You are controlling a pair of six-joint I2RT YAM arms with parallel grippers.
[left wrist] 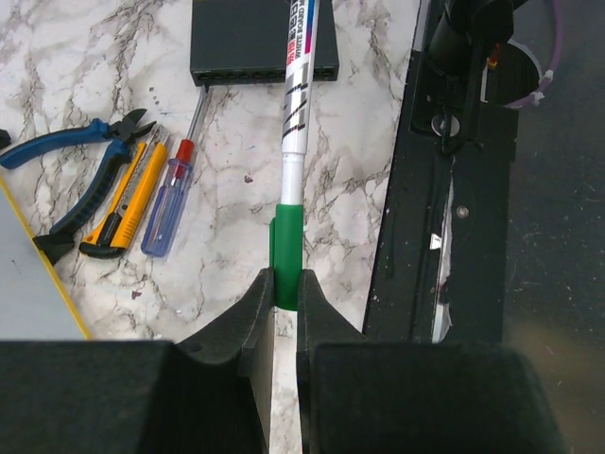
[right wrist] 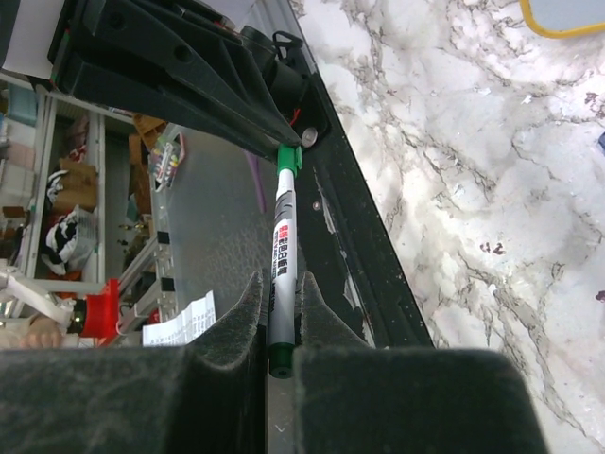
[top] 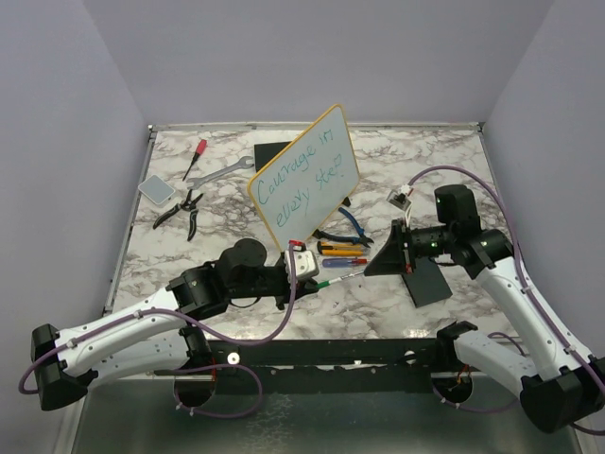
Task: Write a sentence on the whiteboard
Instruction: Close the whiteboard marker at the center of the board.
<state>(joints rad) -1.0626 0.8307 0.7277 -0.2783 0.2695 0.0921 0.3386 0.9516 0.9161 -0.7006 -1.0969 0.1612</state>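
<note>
Whiteboard, yellow-rimmed, stands tilted on edge near the middle of the marbled counter, its written face turned toward the arms. The sentence runs across it in two lines of teal cursive, reading roughly "Courage in every step".

In front of the board, both arms meet over the near part of the counter with a marker held between them. The left arm reaches in from the left, and its jaws are pinching the marker's green cap. The left wrist view shows the white, printed barrel running straight out from that cap. The right arm comes in from the right, its jaws pressed against the barrel near its far end, with the marker lying along the gap between them. Whether the cap is fully seated cannot be told.

Blue-handled pliers, a yellow utility knife and a small blue-and-red screwdriver lie together on the counter just below the board's lower edge. A flat black rectangle rests under the right arm, and another lies behind the board. Toward the counter's far left lie a red-handled screwdriver, a wrench, black pliers and a small grey pad.
</note>
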